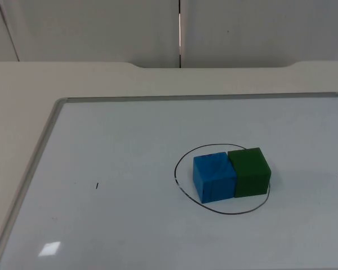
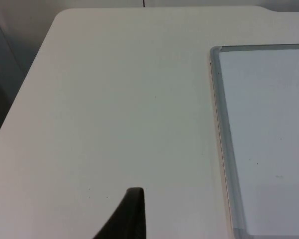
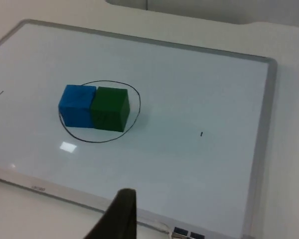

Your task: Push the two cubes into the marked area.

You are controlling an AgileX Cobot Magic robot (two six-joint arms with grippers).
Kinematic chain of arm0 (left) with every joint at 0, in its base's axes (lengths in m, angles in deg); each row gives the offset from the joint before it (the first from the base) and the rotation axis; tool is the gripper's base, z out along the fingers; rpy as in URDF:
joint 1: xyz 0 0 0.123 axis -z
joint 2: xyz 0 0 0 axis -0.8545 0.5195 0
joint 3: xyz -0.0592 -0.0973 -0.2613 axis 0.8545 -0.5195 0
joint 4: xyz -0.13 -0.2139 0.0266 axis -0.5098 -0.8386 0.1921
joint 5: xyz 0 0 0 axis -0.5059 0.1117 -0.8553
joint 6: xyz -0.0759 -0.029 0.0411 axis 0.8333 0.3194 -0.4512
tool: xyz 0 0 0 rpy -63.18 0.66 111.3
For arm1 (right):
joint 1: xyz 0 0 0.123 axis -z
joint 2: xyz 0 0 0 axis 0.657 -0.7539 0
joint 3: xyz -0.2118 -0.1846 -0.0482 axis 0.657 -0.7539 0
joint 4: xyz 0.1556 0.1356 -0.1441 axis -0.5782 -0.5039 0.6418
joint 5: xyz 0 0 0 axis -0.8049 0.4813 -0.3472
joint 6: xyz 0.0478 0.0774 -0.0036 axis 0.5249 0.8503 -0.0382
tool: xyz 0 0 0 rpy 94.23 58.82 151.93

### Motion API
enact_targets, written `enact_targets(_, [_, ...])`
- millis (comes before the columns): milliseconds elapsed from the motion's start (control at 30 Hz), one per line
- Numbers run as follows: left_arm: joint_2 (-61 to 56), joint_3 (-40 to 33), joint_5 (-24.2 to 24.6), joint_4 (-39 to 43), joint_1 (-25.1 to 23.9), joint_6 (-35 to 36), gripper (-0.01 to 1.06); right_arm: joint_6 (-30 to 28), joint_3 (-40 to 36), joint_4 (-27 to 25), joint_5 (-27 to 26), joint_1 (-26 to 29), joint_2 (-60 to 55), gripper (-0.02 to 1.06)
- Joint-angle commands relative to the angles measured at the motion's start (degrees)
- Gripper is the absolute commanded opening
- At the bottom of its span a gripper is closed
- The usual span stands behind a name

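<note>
A lab-like test bench: a bare white table point(image 1: 22, 101) carrying a framed whiteboard point(image 1: 129, 152), backed by a plain grey partition wall point(image 1: 90, 28).

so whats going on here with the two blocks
Nothing is handling them right now. The blue cube and green cube sit touching side by side inside the drawn circle on the whiteboard. The left gripper hangs over the bare table beside the board's edge, and the right gripper hangs back near the board's near edge, apart from the cubes.
</note>
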Motion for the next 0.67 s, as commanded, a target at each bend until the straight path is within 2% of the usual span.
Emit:
enact_targets(0, [-0.3, -0.3, -0.5, 0.5, -0.1, 0.0, 1.05, 0.0, -0.4, 0.0, -0.2, 1.9, 0.2, 1.05])
enact_targets(633, [-0.3, -0.3, -0.5, 0.5, -0.1, 0.0, 1.05, 0.0, -0.4, 0.0, -0.2, 15.4, 0.2, 1.05])
